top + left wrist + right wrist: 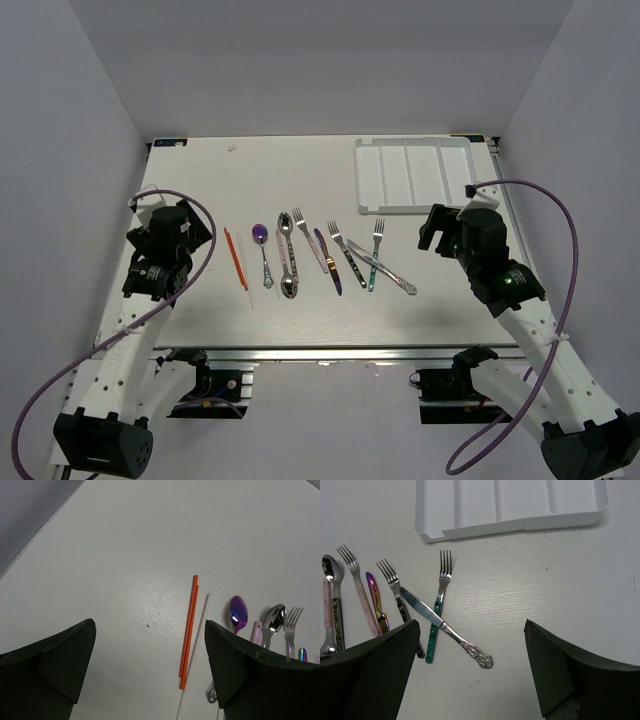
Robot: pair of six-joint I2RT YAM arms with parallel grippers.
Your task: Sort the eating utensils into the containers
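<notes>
A white rectangular plastic cutlery tray [415, 178] with long parallel compartments sits at the far right of the white table [200, 190], and from where I stand it is the easiest thing to place everything else against. The utensils lie in a loose row on the tabletop outside the tray, nearer the arms than it is and off to its left.

Closest to the tray's near-left corner is a teal-handled fork [439, 610], its tines pointing toward the tray. A silver knife with an ornate handle [445, 627] crosses that fork's handle. Going further left from the tray, there is a dark-handled fork [395, 587], a purple-and-gold knife [375, 597], a pink-handled fork [360, 590], a long silver spoon [287, 255] and a small purple-bowled spoon [238, 612]. Farthest from the tray lie two thin orange-red chopsticks [189, 632], touching side by side, with one pale chopstick [197, 640] just beside them on the tray side.

The right gripper [470, 670] hovers just off the tray's near edge, over bare table beside the crossed fork and knife. Its black fingers are spread wide with nothing between them. The left gripper [150, 675] hangs well apart from the tray, beyond the chopsticks, its jaws likewise at full spread and holding nothing.
</notes>
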